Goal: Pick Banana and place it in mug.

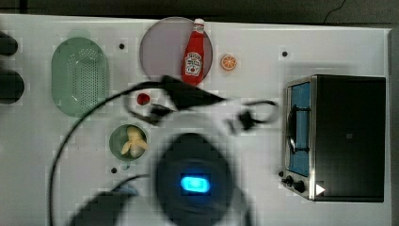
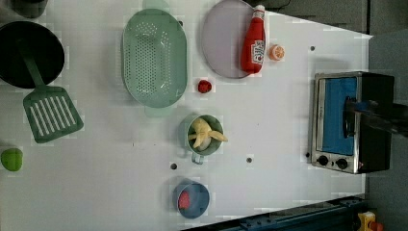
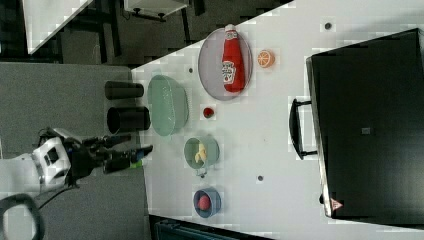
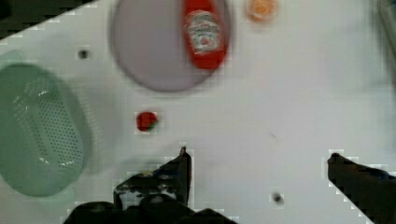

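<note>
- Placement is judged done: the banana [image 2: 206, 134] is seen lying inside the green mug [image 2: 188, 143], one tip poking over the rim.
- End effector [image 4: 257, 161] fingers are spread apart and empty, above bare surface [image 4: 289, 102].
- Nothing but withdrawal is judged left.

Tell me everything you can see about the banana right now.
The banana is small, pale yellow and cream, curved, and looks partly peeled, with strips splaying outward. It sits inside the muted-green mug, leaning on the rim, one tip poking out over the edge toward the left view's right. The mug stands on the white table between the green perforated basket and the blue cup. Only the mug touches it; the open pincer is clear of it.
</note>
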`<state>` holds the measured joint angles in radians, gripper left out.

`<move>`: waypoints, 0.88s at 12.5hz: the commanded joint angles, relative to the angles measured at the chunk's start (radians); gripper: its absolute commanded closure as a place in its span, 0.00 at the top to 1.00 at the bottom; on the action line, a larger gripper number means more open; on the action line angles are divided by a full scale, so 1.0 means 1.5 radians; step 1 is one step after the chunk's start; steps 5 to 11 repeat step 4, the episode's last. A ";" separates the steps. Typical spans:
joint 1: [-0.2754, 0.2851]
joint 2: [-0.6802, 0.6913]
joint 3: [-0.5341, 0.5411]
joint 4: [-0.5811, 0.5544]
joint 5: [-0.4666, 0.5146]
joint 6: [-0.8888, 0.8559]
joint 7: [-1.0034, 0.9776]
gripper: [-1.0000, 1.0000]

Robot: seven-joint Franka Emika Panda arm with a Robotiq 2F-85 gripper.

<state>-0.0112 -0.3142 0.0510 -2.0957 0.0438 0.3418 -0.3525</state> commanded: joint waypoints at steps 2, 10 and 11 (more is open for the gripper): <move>-0.012 0.042 -0.073 0.111 -0.015 -0.126 0.020 1.00; -0.013 0.045 -0.079 0.156 -0.065 -0.148 0.020 1.00; -0.013 0.045 -0.079 0.156 -0.065 -0.148 0.020 1.00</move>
